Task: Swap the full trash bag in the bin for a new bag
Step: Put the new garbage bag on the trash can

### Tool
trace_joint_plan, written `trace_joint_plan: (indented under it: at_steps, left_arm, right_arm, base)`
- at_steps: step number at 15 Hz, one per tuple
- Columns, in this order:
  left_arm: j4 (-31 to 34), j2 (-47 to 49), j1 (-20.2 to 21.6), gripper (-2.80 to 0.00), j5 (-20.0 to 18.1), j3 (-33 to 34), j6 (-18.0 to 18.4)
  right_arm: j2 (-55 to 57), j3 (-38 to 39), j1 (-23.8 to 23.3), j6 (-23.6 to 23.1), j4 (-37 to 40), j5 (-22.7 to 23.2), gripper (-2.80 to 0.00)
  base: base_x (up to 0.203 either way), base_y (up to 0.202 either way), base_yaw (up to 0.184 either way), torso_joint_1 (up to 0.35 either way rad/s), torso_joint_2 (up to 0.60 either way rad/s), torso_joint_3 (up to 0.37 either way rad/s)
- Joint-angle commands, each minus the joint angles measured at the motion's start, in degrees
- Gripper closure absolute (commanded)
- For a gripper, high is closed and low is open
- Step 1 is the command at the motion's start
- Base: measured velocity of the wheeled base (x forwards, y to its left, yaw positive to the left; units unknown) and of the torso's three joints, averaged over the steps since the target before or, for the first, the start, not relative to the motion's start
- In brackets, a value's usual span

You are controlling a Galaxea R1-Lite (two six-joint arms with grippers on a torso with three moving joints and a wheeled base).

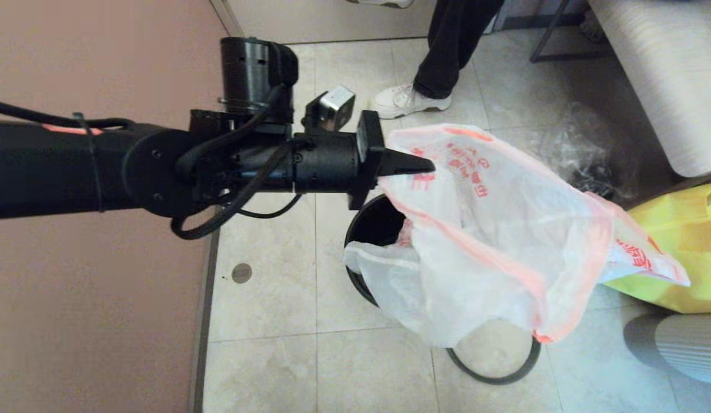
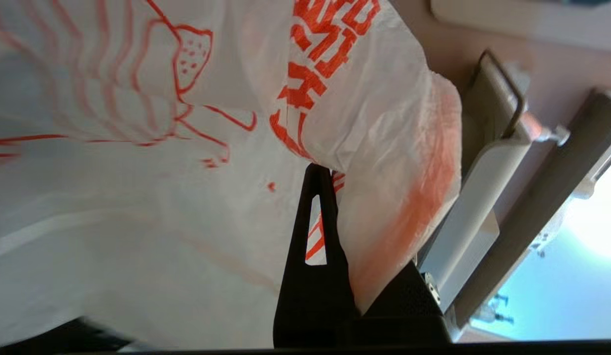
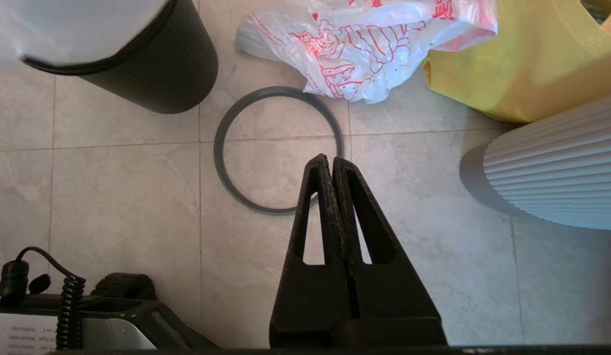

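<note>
Fingers (image 1: 410,163) on the left gripper (image 1: 430,166) are pinched tight on the new bag (image 1: 504,229), holding it up mid-frame in the head view so it drapes over the bin (image 1: 369,226), which already has white plastic spilling over its near rim. Bin's ring rim (image 1: 496,376) is lying loose on the floor tiles at lower right of centre. Right gripper (image 3: 332,160) hangs parked above that ring, fingers (image 3: 315,217) pressed together, nothing in them. Another red-printed bag (image 3: 364,54) sits on the floor beside a yellow bag (image 1: 685,258).

New bag (image 1: 493,229) hides most of bin (image 1: 372,223).
</note>
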Motion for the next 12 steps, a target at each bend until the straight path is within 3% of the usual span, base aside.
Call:
trace_joint_plan:
  at_steps: [1, 7, 12]
  left_arm:
    - [-1.19, -4.69, 4.09, 0.00, -1.37, 4.33, -0.17]
    - [-1.24, -8.05, 4.99, 0.00, -1.34, 8.72, 0.24]
    - [1.04, -9.17, 7.32, 0.00, 1.32, 13.02, 6.09]
  right_arm:
    - [0.09, -0.02, 0.02, 0.00, 0.03, 0.02, 0.00]
    - [0.09, -0.02, 0.02, -0.02, 0.03, 0.02, 0.00]
    - [0.09, -0.02, 0.02, -0.02, 0.03, 0.02, 0.00]
  base:
    - [0.000, 0.000, 0.000, 0.000, 0.00, 0.000]
    - [0.000, 0.000, 0.000, 0.000, 0.00, 0.000]
    - [0.000, 0.000, 0.000, 0.000, 0.00, 0.000]
